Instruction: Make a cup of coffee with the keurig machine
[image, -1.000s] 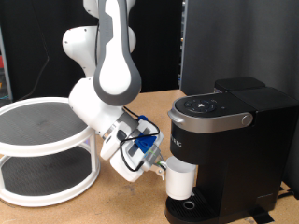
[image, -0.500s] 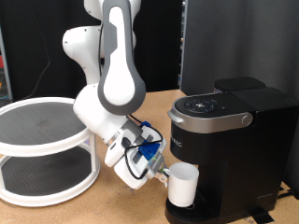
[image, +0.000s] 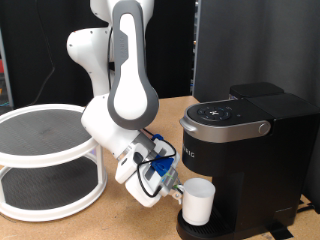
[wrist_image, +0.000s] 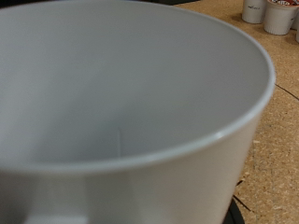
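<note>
Gripper just beside the keurig machine, fingers closed on the cup — upright, under the brew head, over the machine's drip tray.

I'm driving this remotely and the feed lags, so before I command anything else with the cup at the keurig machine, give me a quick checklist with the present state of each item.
1. Cup upright, mouth up: ok, both views show its open rim on top.
2. Cup sits under the keurig machine head: ok, it is low at the machine's front, over the drip tray.
3. Cup empty: ok, the wrist view shows a bare white inside.
4. Claw on the cup: ok, it is holding the cup by its side.
5. Machine lid down: ok, the grey handle lies flat.
6. Pod loaded: cannot tell, the chamber is closed.
</note>
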